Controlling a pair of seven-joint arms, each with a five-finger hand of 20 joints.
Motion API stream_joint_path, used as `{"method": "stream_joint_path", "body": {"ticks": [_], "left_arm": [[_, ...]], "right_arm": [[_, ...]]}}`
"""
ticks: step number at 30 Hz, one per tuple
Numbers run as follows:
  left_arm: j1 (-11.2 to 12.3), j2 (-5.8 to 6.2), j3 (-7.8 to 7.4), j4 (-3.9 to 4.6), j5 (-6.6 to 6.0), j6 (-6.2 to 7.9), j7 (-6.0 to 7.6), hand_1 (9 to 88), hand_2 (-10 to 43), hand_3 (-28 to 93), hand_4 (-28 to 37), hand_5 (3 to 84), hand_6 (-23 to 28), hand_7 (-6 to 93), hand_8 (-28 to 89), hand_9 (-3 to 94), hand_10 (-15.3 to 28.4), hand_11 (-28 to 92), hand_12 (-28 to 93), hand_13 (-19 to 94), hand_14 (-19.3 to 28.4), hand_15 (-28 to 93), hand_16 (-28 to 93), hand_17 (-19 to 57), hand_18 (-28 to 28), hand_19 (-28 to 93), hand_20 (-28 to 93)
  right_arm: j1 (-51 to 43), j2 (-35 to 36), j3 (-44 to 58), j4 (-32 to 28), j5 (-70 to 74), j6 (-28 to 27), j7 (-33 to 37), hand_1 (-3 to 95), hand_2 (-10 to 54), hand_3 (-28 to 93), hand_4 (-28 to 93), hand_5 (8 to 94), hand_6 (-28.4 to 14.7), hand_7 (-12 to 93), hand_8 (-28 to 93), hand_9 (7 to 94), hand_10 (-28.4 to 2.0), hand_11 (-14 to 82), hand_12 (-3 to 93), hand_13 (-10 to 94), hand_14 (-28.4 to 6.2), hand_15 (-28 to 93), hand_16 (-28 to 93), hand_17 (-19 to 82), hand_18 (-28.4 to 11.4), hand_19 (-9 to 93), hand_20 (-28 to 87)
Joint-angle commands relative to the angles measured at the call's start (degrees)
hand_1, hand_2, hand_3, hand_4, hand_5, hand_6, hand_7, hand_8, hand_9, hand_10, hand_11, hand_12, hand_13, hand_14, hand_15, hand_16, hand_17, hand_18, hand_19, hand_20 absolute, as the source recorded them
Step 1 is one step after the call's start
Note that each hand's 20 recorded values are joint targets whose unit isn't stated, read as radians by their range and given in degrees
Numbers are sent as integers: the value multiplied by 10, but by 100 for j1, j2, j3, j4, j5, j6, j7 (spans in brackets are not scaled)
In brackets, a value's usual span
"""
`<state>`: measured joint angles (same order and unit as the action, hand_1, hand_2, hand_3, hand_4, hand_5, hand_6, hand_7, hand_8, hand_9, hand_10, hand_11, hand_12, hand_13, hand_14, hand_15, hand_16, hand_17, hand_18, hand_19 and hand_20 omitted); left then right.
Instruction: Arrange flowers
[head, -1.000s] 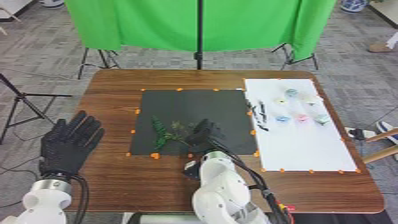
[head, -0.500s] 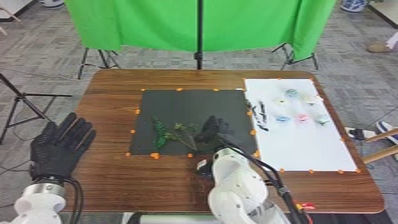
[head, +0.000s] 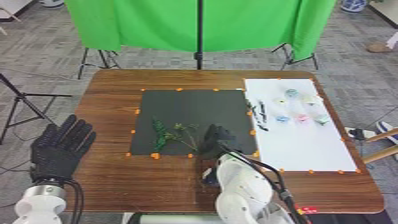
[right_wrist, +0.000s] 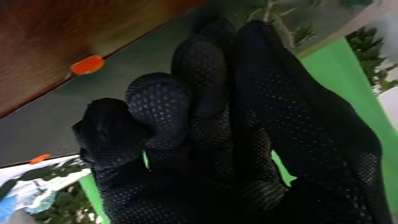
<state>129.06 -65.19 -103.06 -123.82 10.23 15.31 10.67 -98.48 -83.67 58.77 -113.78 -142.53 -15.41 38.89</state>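
My left hand (head: 62, 146) is open above the table's left side, its fingers spread. My right hand (head: 214, 141), its fingers curled, is over the black mat's lower right part, just right of a budded sprig (head: 183, 135). Left of that sprig lies a dark green leafy stem (head: 160, 134). In the right wrist view, my right hand (right_wrist: 213, 125) has some fingers curled, with a twig (right_wrist: 269, 11) beyond their tips. On the white sheet (head: 306, 150) are a pink flower (head: 302, 118), a blue flower (head: 282, 119) and several other pale ones.
Dark, thin pieces (head: 259, 114) lie along the white sheet's left edge. Orange tape marks border the black mat (head: 191, 105) and the sheet on the brown table (head: 115, 100). A green cloth (head: 151, 25) hangs behind the table.
My right hand has moved right and slightly back toward the robot, away from the budded sprig. My left hand has shifted a little left and back.
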Motion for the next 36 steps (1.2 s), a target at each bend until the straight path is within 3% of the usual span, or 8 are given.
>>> {"method": "stream_joint_path", "body": {"ticks": [1,15,20,25,30,33,36], "left_arm": [[87,-61,48,17,-7,-23,-44,316,132,736,-277,482,89,118,-85,445,147,226,127,352,155,440,-62,-11,137,321,160],[124,-50,18,7,-64,-8,-6,314,133,737,-279,481,89,118,-85,444,147,225,127,352,155,440,-62,-11,137,319,160],[151,-102,-3,2,-36,-57,-8,314,134,737,-279,481,88,118,-86,444,147,225,127,352,155,440,-62,-11,137,319,161],[182,-112,-21,-23,-37,-36,22,314,134,738,-279,481,89,117,-86,445,147,225,127,352,156,440,-63,-11,137,319,160],[157,-111,14,-37,-2,-52,22,313,134,738,-279,481,88,118,-85,445,148,225,127,352,155,440,-62,-11,137,318,160],[131,-115,31,-28,-3,-34,6,313,134,738,-279,481,89,118,-86,445,148,224,127,352,155,440,-62,-11,137,318,160],[112,-124,39,-20,7,-34,-16,313,134,738,-279,480,89,117,-86,445,148,224,127,351,154,440,-63,-11,137,318,161]], "right_arm": [[-142,46,-224,-10,-17,-367,-182,604,-93,687,-219,774,-58,178,117,839,-130,380,445,738,-152,671,412,438,-272,932,511],[-154,49,-249,-59,-106,-507,-188,601,-92,687,-218,775,-59,175,121,840,-133,374,448,734,-156,673,411,435,-274,932,504],[-12,183,-9,-261,101,-399,170,590,-94,684,-214,773,-60,179,132,839,-132,373,446,734,-156,672,410,436,-275,932,501],[217,371,364,-585,-111,458,165,559,-95,662,-192,769,-65,194,170,833,-139,379,431,733,-158,670,405,438,-278,932,499],[600,544,744,-360,-339,1198,282,538,-95,639,-181,743,-77,191,170,803,-160,375,396,699,-172,664,390,408,-282,932,485],[837,572,932,-93,-417,1170,326,509,-95,674,-188,710,-85,182,122,776,-180,347,366,670,-180,663,372,391,-283,932,465],[1029,630,1023,44,-374,1007,427,481,-95,719,-199,678,-87,172,-37,736,-201,292,265,644,-186,681,343,383,-284,932,456]]}}
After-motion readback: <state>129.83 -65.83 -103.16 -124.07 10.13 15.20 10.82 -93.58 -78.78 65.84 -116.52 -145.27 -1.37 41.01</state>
